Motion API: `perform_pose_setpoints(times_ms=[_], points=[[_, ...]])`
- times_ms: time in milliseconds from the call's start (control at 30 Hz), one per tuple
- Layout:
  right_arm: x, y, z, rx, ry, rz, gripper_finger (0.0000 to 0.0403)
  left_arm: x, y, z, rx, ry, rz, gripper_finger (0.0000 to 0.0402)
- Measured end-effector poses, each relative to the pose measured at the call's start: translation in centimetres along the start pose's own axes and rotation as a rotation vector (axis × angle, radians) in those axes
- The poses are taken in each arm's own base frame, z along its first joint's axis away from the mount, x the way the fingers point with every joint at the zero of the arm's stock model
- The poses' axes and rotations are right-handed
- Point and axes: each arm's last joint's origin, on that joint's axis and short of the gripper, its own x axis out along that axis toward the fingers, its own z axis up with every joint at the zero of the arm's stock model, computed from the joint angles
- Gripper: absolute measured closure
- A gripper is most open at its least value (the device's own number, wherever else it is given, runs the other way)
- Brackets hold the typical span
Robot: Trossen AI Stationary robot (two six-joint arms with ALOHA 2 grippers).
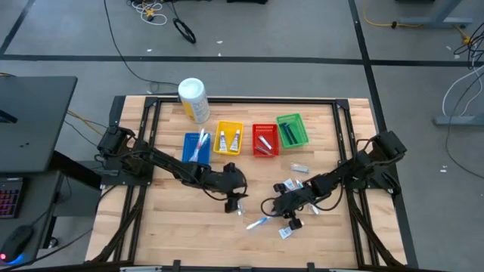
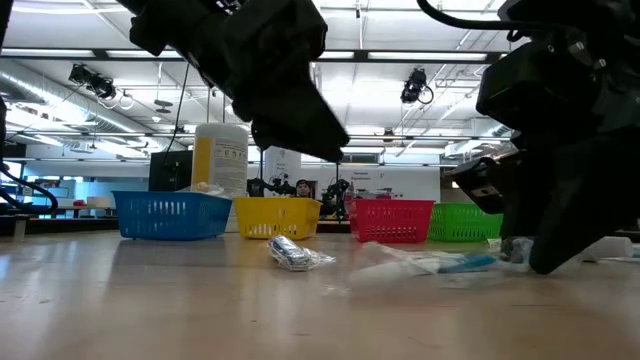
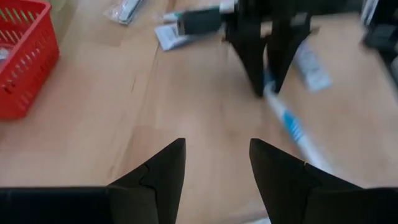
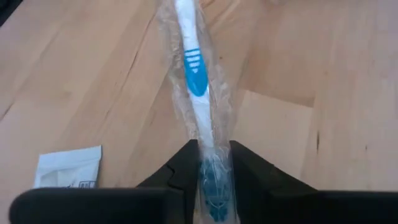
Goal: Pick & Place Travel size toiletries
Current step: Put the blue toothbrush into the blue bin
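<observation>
A blue-and-white toothbrush in a clear wrapper (image 4: 194, 68) lies on the wood near the table's near edge (image 1: 257, 223). My right gripper (image 4: 214, 149) is shut on one end of it; it also shows in the left wrist view (image 3: 266, 87). My left gripper (image 3: 214, 146) hangs open just left of it (image 1: 236, 200), touching nothing. Below it a small crinkled clear packet (image 2: 295, 253) rests flat on the table. More small packets (image 1: 300, 168) lie around the right gripper. My right gripper pinches the wrapped toothbrush at its bristle end (image 4: 214, 186) between the two fingers (image 4: 245, 165), through the clear wrapper. The fingers come from above, pointing down. The handle (image 3: 292, 124) runs away from the fingers, low along the table; whether it is lifted clear I cannot tell.
Blue (image 1: 197, 147), yellow (image 1: 229, 137), red (image 1: 265, 140) and green (image 1: 292, 130) baskets stand in a row toward the far edge, each with items inside. A white-and-yellow canister (image 1: 193, 100) stands behind the blue one. A flat white sachet (image 4: 68, 167) lies beside the right gripper.
</observation>
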Motion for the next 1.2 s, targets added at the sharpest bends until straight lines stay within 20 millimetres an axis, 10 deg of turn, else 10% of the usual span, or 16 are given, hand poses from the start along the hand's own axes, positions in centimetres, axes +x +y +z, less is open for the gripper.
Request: perform_pose_setpoints(times_ms=[1200], points=[[-1.8,-1.1,5.4,-0.199,-0.052,-0.221,0.0327,2.4,-0.8,-0.6,-0.349,0.048,-0.263,0.0164]])
